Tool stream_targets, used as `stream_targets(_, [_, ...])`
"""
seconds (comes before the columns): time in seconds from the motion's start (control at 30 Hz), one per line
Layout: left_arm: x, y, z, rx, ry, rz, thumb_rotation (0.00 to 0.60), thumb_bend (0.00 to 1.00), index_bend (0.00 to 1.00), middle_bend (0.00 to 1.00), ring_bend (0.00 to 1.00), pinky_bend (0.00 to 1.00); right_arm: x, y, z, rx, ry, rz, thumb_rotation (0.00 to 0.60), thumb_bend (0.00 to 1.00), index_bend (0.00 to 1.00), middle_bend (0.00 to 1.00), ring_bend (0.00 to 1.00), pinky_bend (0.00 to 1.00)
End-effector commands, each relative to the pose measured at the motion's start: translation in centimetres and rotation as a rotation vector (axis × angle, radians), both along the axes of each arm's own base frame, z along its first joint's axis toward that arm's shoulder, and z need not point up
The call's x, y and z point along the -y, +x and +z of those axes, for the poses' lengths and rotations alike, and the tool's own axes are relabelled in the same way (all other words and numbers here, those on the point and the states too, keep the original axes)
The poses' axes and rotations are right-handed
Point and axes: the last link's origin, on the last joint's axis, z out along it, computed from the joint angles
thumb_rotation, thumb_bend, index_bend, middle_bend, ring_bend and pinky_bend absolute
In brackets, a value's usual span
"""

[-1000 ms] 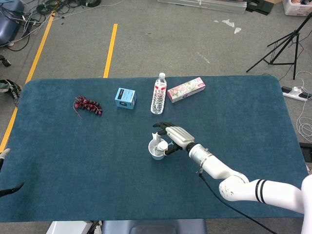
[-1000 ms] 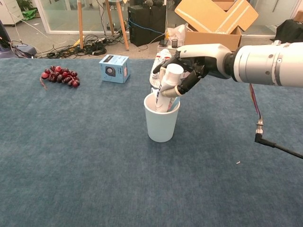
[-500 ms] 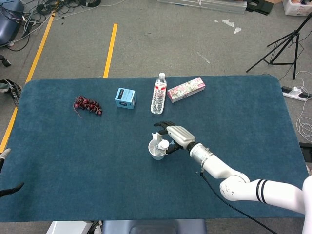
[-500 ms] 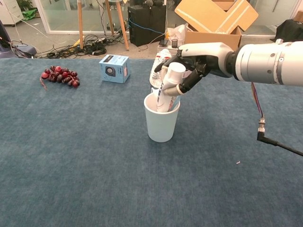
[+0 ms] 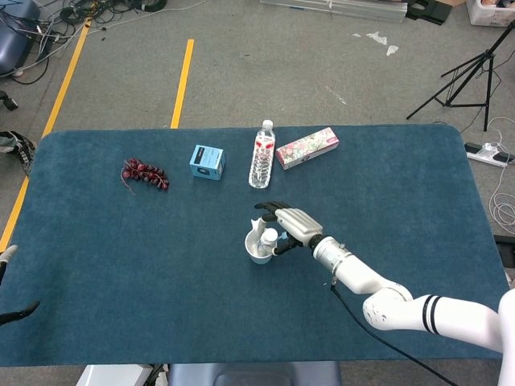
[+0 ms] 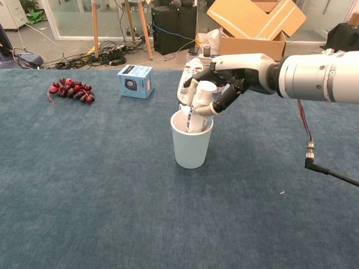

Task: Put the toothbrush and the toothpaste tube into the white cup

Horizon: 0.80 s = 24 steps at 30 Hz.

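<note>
Tube in the cup, my right hand (image 6: 233,75) on it.
My fingers (image 6: 220,101) pinch the toothpaste tube (image 6: 197,109) standing in the white cup (image 6: 190,147), mid blue surface (image 6: 84,185). Just behind stands a water bottle (image 5: 261,154); blue box (image 5: 207,162) and grapes (image 5: 145,173) lie far left.

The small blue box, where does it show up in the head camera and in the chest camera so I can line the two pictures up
Head view: the small blue box sits on the far part of the table, left of centre, between the grapes and the water bottle.
Chest view: the box is upper left of centre, at the table's far edge.
Shared landmark: the white cup, nearer the camera and to the right of the box in both views.
</note>
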Motion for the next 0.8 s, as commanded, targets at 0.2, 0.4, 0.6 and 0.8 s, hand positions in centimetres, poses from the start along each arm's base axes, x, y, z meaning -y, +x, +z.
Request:
stream_targets(0.2, [0.01, 0.0, 0.0, 0.0, 0.0, 0.001, 0.6, 0.0, 0.09, 0.17, 0.07, 0.21, -0.02, -0.08, 0.01, 0.001, 0.0, -0.001, 0.6, 0.21, 0.42, 0.11, 0.0, 0.04])
stream_targets(0.4, [0.0, 0.01, -0.01, -0.001, -0.001, 0.001, 0.6, 0.0, 0.09, 0.17, 0.07, 0.21, -0.08, 0.05, 0.07, 0.01, -0.001, 0.0, 0.6, 0.21, 0.36, 0.1, 0.0, 0.04])
stream_targets(0.6, [0.0, 0.01, -0.05, -0.002, -0.003, 0.001, 0.6, 0.0, 0.09, 0.17, 0.07, 0.21, -0.06, 0.19, 0.35, 0.019, -0.006, 0.003, 0.6, 0.21, 0.31, 0.1, 0.0, 0.04])
stream_targets(0.8, [-0.03, 0.0, -0.08, -0.004, -0.005, 0.002, 0.6, 0.0, 0.09, 0.17, 0.07, 0.21, -0.08, 0.2, 0.67, 0.024, -0.011, 0.005, 0.6, 0.21, 0.27, 0.09, 0.0, 0.04])
